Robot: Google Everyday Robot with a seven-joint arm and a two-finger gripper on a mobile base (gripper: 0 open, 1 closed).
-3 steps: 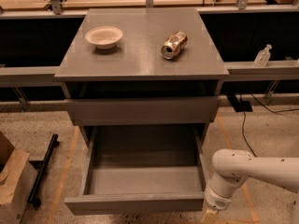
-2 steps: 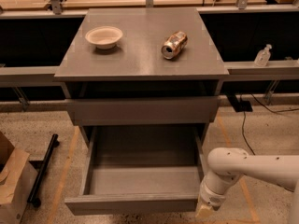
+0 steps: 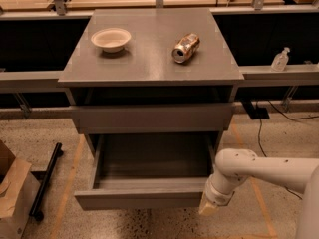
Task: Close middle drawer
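Observation:
The middle drawer (image 3: 139, 199) is pulled out of the grey cabinet (image 3: 149, 68), and its grey floor and walls show. Its plain front strip faces me at the bottom. Above it, a drawer with a taller front panel (image 3: 152, 117) stands slightly out. My gripper (image 3: 208, 208) is at the end of the white arm that comes in from the lower right. It sits against the right end of the middle drawer's front strip.
A white bowl (image 3: 111, 38) and a tipped can (image 3: 185, 47) lie on the cabinet top. A cardboard box (image 3: 12, 198) and a black bar (image 3: 46, 180) are on the floor to the left. A clear bottle (image 3: 280, 59) stands on the right ledge, with cables (image 3: 264, 123) below.
My arm has moved left and forward against the drawer's front right corner. The middle drawer has slid part of the way into the cabinet.

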